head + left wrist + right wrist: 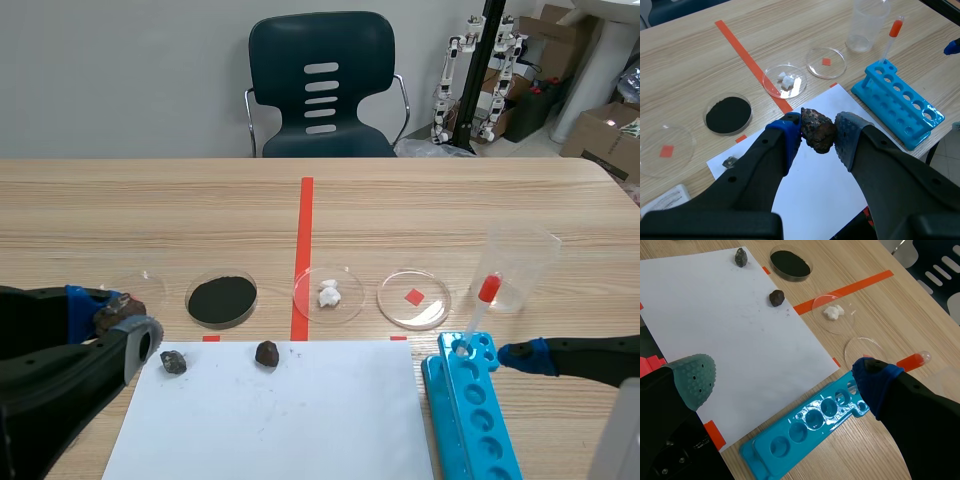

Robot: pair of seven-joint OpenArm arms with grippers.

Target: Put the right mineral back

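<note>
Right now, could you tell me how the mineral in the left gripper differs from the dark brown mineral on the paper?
The held mineral is clamped between the left gripper's pads, off the table; the dark brown mineral lies free on the white paper. The held mineral is lumpy and mottled black-brown; the dark brown mineral is rounder and evenly coloured. Both are dark stones.

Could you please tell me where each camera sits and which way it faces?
Scene view: between the arms, facing across the wooden table toward the dark chair; both arms show.
Left wrist view: above the left gripper, looking down past fingers shut on a rough dark brown mineral.
Right wrist view: above the open right gripper, looking down.
All share the white paper sheet and blue plastic tube rack.
</note>
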